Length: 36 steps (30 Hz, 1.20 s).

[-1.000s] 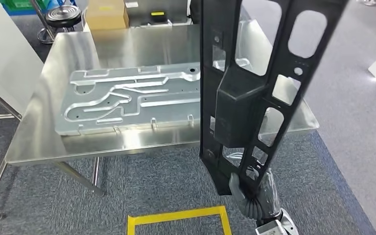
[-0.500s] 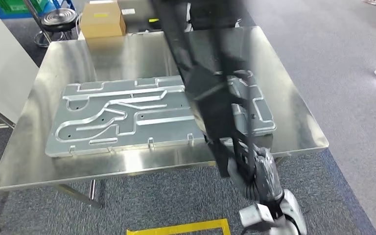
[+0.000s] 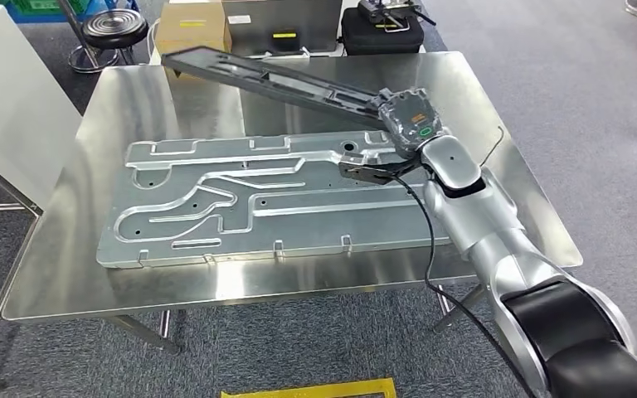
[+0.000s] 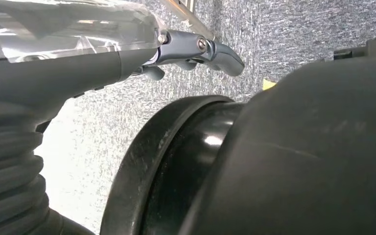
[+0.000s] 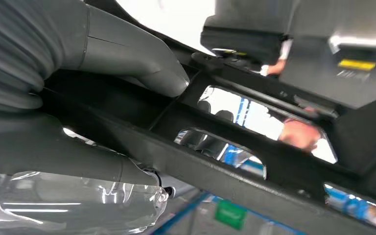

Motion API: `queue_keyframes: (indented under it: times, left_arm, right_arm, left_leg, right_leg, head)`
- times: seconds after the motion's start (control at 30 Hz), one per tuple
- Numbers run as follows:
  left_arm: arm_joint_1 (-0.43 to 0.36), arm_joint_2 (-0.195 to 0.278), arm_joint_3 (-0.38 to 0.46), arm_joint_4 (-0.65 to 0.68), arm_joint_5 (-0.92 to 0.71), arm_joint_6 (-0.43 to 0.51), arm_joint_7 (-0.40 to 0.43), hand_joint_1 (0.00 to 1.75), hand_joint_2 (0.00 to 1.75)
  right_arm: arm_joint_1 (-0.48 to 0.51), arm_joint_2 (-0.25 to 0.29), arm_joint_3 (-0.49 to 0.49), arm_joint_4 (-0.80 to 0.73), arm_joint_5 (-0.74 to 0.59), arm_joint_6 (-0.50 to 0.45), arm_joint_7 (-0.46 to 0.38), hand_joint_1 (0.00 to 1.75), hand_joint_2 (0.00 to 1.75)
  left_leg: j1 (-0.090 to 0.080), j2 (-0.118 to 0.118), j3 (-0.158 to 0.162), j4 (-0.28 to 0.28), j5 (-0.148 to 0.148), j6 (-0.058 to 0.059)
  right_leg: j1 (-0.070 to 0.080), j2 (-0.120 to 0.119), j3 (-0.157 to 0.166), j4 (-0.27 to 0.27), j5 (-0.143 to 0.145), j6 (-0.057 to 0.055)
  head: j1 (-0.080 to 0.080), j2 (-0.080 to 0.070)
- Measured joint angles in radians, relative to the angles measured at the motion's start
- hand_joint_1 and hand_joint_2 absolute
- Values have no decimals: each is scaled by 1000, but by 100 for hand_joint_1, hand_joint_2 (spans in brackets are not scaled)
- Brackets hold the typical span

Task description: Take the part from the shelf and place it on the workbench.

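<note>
In the head view my right hand (image 3: 375, 168) grips one end of the long black part (image 3: 269, 76), a flat frame with cut-outs. The part reaches from my hand across the back of the steel workbench (image 3: 91, 274) towards its far left corner, lying almost level and low over the top. Whether it touches the bench I cannot tell. In the right wrist view my thumb (image 5: 142, 63) lies over the black part (image 5: 254, 161), with darker fingers beneath it. In the left wrist view my left hand (image 4: 78, 63) holds nothing, and one finger (image 4: 200, 48) is stretched out over grey carpet.
A large grooved aluminium plate (image 3: 240, 199) covers the middle of the bench, right under my right hand. Behind the bench stand a cardboard box (image 3: 191, 25), a black stool (image 3: 116, 25) and a black case (image 3: 381, 29). A white cabinet (image 3: 0, 99) stands at the left. Yellow tape (image 3: 307, 390) marks the floor.
The black part has swung down from upright before the camera to almost level across the bench, and my right arm has reached out over the plate. The camera has also shifted a little.
</note>
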Motion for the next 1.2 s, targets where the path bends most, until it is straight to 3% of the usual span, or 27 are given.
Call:
queue_keyframes:
  times: [0.03, 0.1, 0.17, 0.2, 0.23, 0.3, 0.33, 0.4, 0.47, 0.53, 0.63, 0.67, 0.7, 0.77, 0.83, 0.97, 1.03, 1.13, 1.17, 1.2]
  left_arm:
    - [0, 0, 1, -1, 0, 2, -1, 0, 175]
    - [1, 0, 5, -1, 0, 8, -2, 0, 175]
    - [5, 0, 8, -1, 0, 11, -3, 0, 175]
    - [6, 0, 10, -1, 0, 12, -3, 0, 175]
    - [7, 0, 11, -1, 0, 13, -3, 0, 175]
    - [7, 0, 13, -1, 0, 17, -2, 0, 175]
    - [6, 0, 13, -1, 0, 20, -1, 0, 175]
    - [5, 0, 14, -2, 1, 28, -1, 0, 175]
    - [5, 1, 19, -2, 1, 33, -4, 0, 87]
    - [4, 4, 23, -2, 1, 31, -8, 0, 0]
    - [1, 12, 28, -2, 1, 17, 4, 0, 0]
    - [0, 14, 30, -2, 1, 12, 15, 0, 0]
    - [-1, 16, 34, -2, 1, 9, 29, 0, 0]
    - [-2, 20, 47, -2, 1, 5, 55, 0, 0]
    - [-5, 23, 61, -2, 1, 1, 69, 0, 0]
    - [-7, 25, 80, -2, 1, -7, 69, 0, 0]
    - [-6, 25, 86, -2, 1, -10, 67, 0, 0]
    - [-2, 24, 98, -2, 1, -11, 63, 0, 0]
    - [0, 23, 101, -2, 1, -10, 62, 0, 0]
    - [3, 23, 104, -2, 1, -10, 60, 0, 0]
  right_arm:
    - [-20, 10, 14, 36, 6, 0, 5, 175, 175]
    - [-50, 32, 37, 102, 7, 0, 9, 175, 175]
    - [-63, 57, 53, 154, 5, -1, 13, 87, 87]
    - [-67, 70, 59, 173, 4, -1, 16, 44, 44]
    - [-72, 82, 63, 187, 2, -1, 20, 0, 0]
    - [-88, 104, 70, 211, -2, -1, 25, 0, 0]
    - [-95, 112, 73, 221, -5, -1, 26, 0, 0]
    - [-101, 124, 77, 236, -12, 0, 25, 0, 0]
    - [-103, 131, 79, 246, -17, 0, 23, 0, 0]
    - [-106, 136, 80, 255, -20, 1, 21, 0, 0]
    - [-111, 146, 80, 266, -27, 7, 15, 0, 0]
    - [-111, 148, 80, 270, -30, 9, 13, 0, 0]
    - [-111, 152, 81, 275, -32, 10, 11, 0, 0]
    - [-111, 158, 81, 282, -36, 10, 10, 0, 0]
    - [-113, 163, 81, 287, -42, 10, 11, 0, 0]
    - [-114, 165, 72, 296, -84, 14, 0, 0, 0]
    - [-115, 160, 57, 295, -118, 14, -14, 0, 0]
    - [-114, 140, 27, 287, -165, 13, -37, 0, 0]
    - [-113, 130, 17, 282, -177, 13, -43, 0, 0]
    - [-112, 118, 7, 274, -187, 12, -47, 0, 0]
  left_leg:
    - [1, 0, 2, -3, -1, 5]
    - [-1, -1, 6, -3, -6, 13]
    - [-4, -3, 15, -3, -14, 16]
    - [-6, -4, 21, -3, -19, 17]
    - [-8, -6, 29, -3, -24, 16]
    - [-12, -8, 40, -2, -34, 12]
    - [-14, -9, 42, -2, -38, 9]
    - [-14, -10, 42, -3, -41, 0]
    - [-14, -10, 45, -4, -46, -11]
    - [-14, -7, 27, 43, -78, -22]
    - [-8, -4, -60, 222, -155, -35]
    - [-6, -4, -79, 256, -160, -38]
    - [-4, -4, -82, 254, -146, -41]
    - [0, -3, -34, 146, -79, -44]
    - [1, -5, 21, 33, -34, -39]
    - [-5, -8, 29, -1, -20, -12]
    - [-3, -5, 26, -8, -10, 4]
    - [-4, -1, 12, -10, 4, 17]
    - [-5, -1, 5, -9, 9, 19]
    - [-7, -2, -3, -9, 15, 19]
  right_leg:
    - [0, 0, -20, 39, -21, 2]
    - [1, 1, -91, 168, -71, 4]
    - [3, 1, -149, 254, -78, 1]
    - [4, 1, -154, 245, -54, -3]
    - [6, 1, -140, 198, -12, -10]
    - [14, 1, -92, 67, 64, -28]
    - [18, 0, -72, 18, 81, -34]
    - [25, 1, -58, -15, 78, -40]
    - [21, 1, -49, -28, 77, -45]
    - [13, 0, -36, -41, 78, -52]
    - [13, 0, -27, -43, 72, -61]
    - [13, 1, -25, -42, 72, -61]
    - [12, 2, -24, -40, 71, -60]
    - [10, 5, -24, -33, 67, -54]
    - [12, 8, -28, -23, 63, -45]
    - [12, 8, -36, -19, 65, -24]
    - [10, 7, -49, 17, 26, -13]
    - [8, 6, -105, 188, -89, -6]
    - [8, 6, -115, 231, -108, -5]
    - [9, 6, -109, 243, -110, -6]
  head:
    - [0, 0]
    - [0, 0]
    - [0, 0]
    - [0, 0]
    - [0, 0]
    - [0, 0]
    - [0, 0]
    - [0, 0]
    - [0, 0]
    - [0, 0]
    - [0, 0]
    - [0, 0]
    - [0, 0]
    - [0, 0]
    - [0, 0]
    - [0, 0]
    - [0, 0]
    - [0, 0]
    - [0, 0]
    - [0, 0]
